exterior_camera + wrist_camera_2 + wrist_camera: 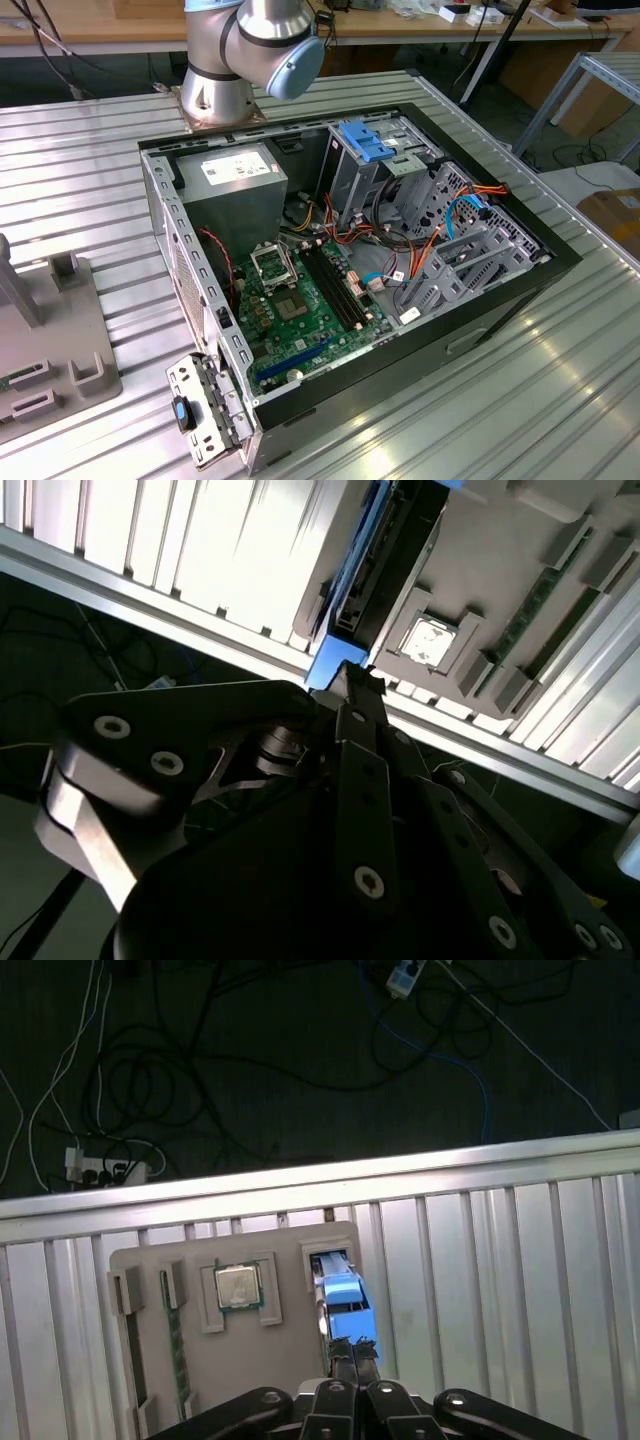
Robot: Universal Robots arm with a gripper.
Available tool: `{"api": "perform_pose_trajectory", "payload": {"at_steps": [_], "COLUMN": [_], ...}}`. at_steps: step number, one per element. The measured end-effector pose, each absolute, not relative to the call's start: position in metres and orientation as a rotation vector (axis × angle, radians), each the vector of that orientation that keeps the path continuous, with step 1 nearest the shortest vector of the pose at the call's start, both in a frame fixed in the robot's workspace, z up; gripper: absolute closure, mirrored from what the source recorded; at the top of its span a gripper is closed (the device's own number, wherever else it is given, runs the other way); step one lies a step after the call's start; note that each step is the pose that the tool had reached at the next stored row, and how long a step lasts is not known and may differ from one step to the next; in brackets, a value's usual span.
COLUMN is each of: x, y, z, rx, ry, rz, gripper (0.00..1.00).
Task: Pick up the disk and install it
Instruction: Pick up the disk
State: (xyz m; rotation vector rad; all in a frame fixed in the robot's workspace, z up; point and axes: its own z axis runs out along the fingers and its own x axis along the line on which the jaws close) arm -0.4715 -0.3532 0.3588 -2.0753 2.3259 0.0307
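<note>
The hand hangs right at the near end of the disk, a flat silver-grey metal drive framed by bright blue plastic rails. The hand is closed, but whether it is closed on the disk cannot be told. The disk stands on its edge in a slot of the grey plastic tray on the ribbed aluminium tabletop. It looks stiff, rather heavy and sensitive to shocks, and the blue rails seem the safe place to hold. Near the hand, other pockets of the tray keep a square silver processor chip and a green memory stick. In the exterior view, the open black computer case contains a green motherboard.
</note>
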Motion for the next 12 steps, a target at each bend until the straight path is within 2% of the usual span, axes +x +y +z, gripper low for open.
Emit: {"api": "perform_pose_trajectory", "payload": {"at_steps": [12], "x": [-0.474], "y": [-0.3506], "z": [0.3526], "rx": [-2.094], "ry": [2.307], "rz": [0.029], "gripper": [0.89]}}
